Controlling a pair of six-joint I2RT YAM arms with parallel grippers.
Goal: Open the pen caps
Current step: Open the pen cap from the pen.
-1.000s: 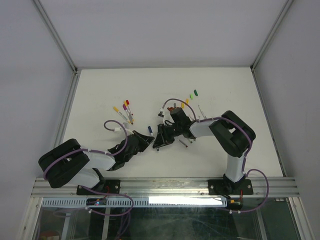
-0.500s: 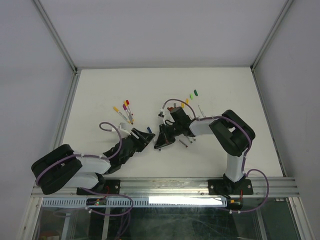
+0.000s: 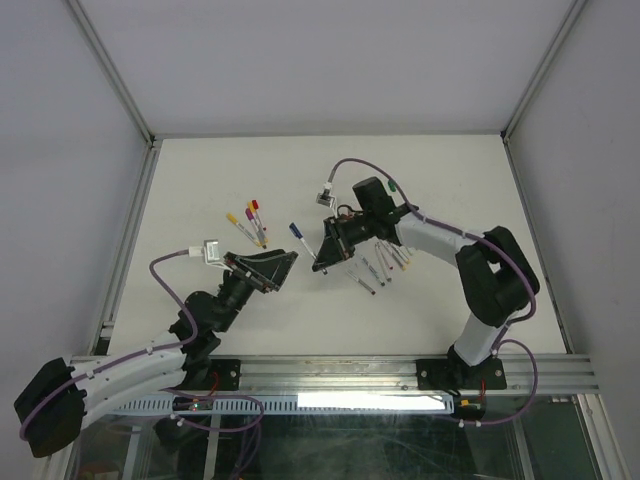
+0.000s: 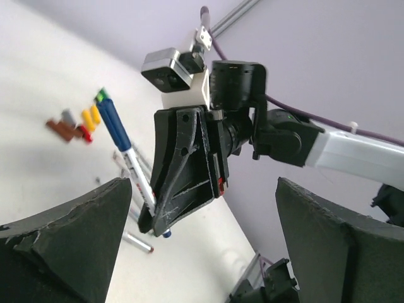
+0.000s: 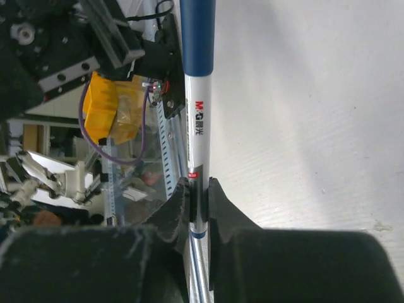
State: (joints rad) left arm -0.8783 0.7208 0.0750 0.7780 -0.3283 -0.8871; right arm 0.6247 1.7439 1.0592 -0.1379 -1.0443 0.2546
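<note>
Lettering "M&G" marks the white pen barrel (image 5: 199, 126) at frame centre, its blue cap (image 5: 197, 38) at the top; right gripper (image 5: 198, 197) pinches the barrel, left gripper (image 3: 272, 268) stands spread wide.

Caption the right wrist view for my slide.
Right jaws shut on a white pen, its blue cap still on, over the white table.

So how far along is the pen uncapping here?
Partly done: bare barrels lie on the right, loose caps beyond them. In hand: the right gripper is shut on a pen whose blue cap is on; the left gripper stands open close by. Left: the capped pens on the left side.
</note>
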